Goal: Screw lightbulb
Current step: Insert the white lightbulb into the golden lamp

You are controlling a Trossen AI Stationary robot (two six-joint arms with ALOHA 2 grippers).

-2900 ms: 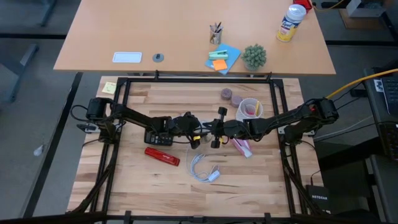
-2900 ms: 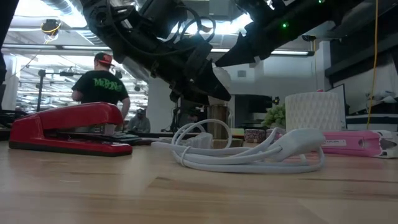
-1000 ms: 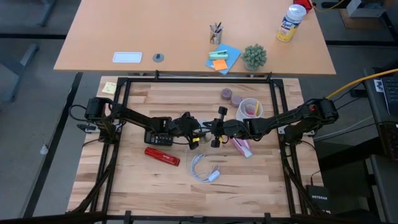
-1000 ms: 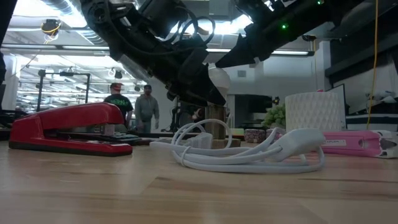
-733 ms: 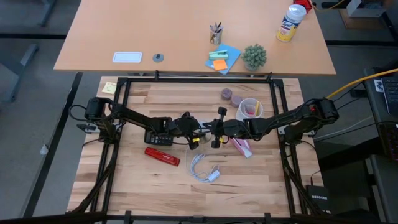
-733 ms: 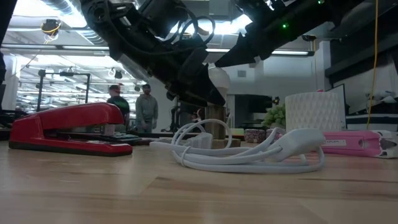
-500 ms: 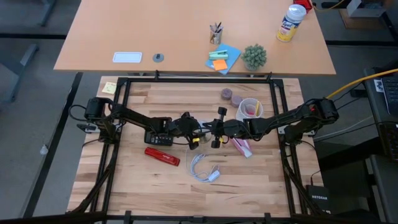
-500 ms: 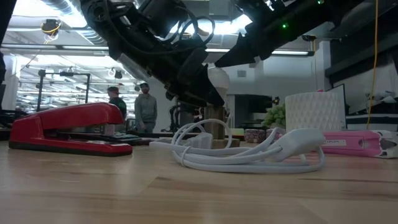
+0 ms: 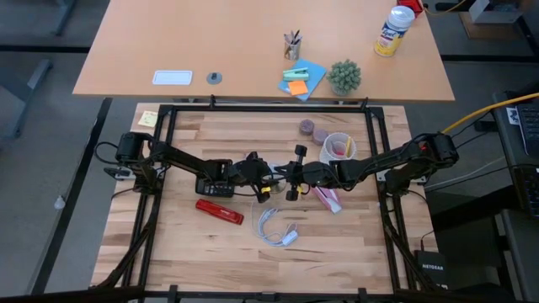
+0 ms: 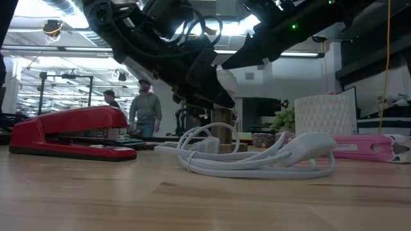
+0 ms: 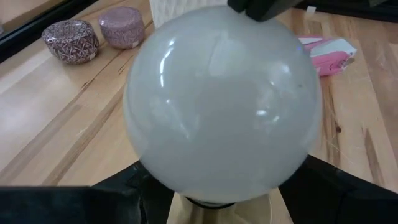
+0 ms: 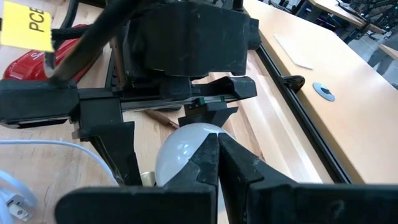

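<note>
While the round frosted-white lightbulb [image 11: 222,106] sits upright mid-table on a wooden socket post [image 10: 222,131], left gripper [image 9: 264,177] clasps it w/ fingers spread wide, prob. for twisting. Right gripper [image 12: 217,163], fingers pinched shut, rests on its dome, apparently steadying.

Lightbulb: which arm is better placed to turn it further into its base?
Probably left: the left gripper grips the lightbulb, while the right gripper is shut, only touching it.
</note>
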